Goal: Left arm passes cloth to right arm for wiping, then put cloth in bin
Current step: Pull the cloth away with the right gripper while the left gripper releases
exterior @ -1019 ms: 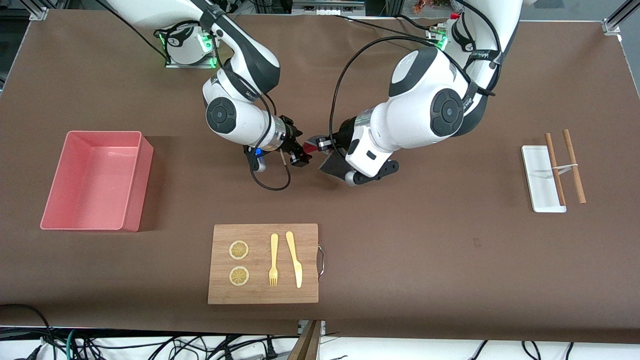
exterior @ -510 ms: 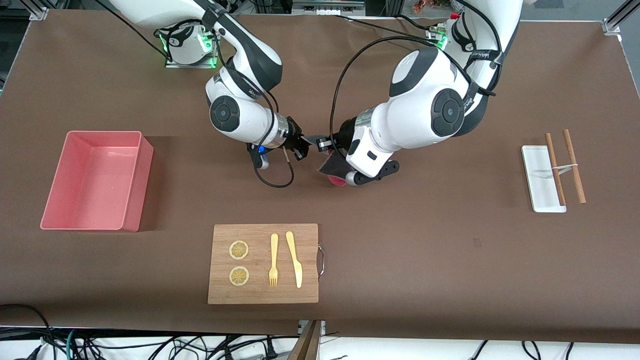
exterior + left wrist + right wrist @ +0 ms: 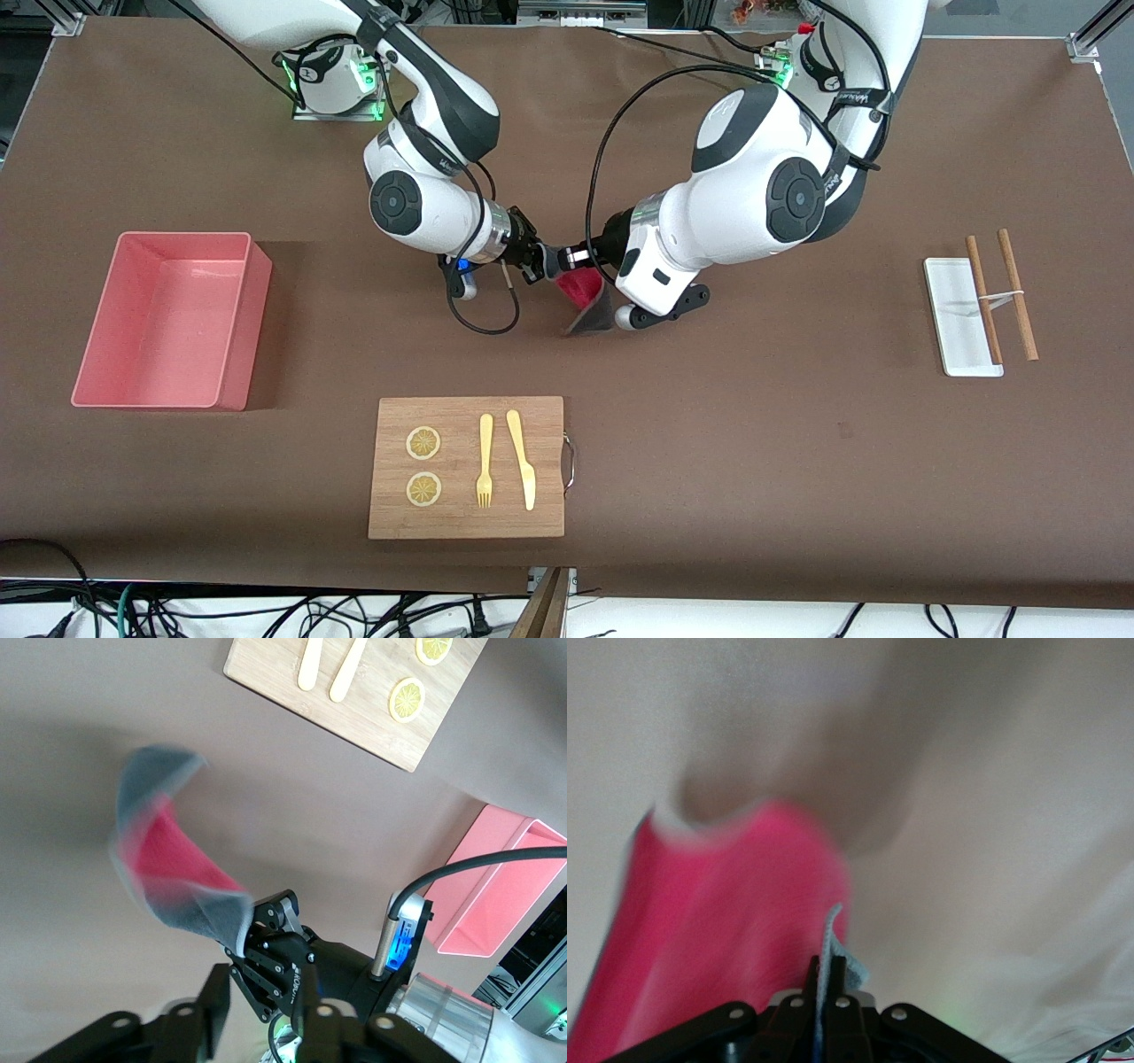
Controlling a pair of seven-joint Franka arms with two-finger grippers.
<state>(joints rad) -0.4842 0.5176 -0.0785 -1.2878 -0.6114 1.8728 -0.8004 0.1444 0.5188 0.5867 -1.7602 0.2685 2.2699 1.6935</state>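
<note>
Front view: right gripper [image 3: 534, 263] and left gripper [image 3: 578, 258] meet over the middle of the tabletop [image 3: 753, 425], above bare surface between the arm bases and the wooden cutting board [image 3: 467, 467]. Cloth [image 3: 586, 297] hangs between them, red-pink face showing, grey lower corner drooping. Right wrist view: right fingers [image 3: 826, 979] pressed together on a cloth edge. Left fingers: cannot tell whether spread or closed. Pink bin [image 3: 168, 317] sits toward the right arm's end of the tabletop, well apart.
</note>
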